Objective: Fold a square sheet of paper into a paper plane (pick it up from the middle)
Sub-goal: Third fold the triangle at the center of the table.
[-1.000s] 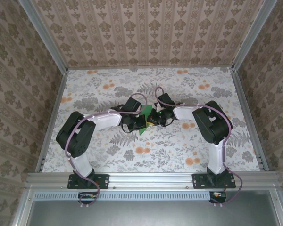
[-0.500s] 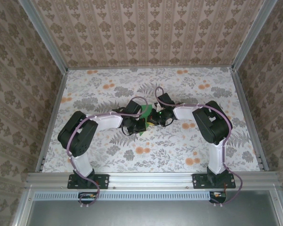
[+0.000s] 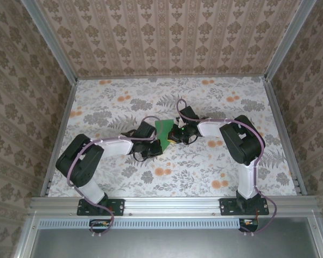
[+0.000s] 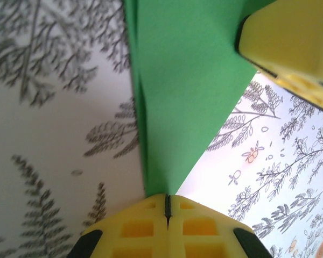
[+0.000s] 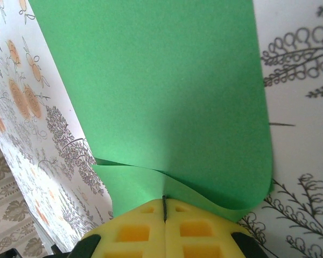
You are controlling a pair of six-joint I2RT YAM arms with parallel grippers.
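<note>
left gripper [image 4: 167, 208]: pads pressed tight together, pinching a narrow tip of the paper [image 5: 161, 97] right at the fingertips

right gripper [image 5: 164, 207]: same deal, clamped shut on a wider edge of the paper, curled over just past the pads

paper: bright green, on or just over the table [image 3: 220, 102], between the two grippers around mid-table, with a fold line running away from the left fingertips

key relation: fans out straight ahead of the left gripper toward the right one, with the right one's yellow finger at the far upper-right edge in the left wrist view; long axis roughly front to back on the table

nearer arm: honestly a tie, one on each side

next move (just a guess): probably hinges on keeping the paper steady so the crease lands straight; slack curl by the right gripper looks like the risky bit

table: floral print, below and beyond everything
</note>
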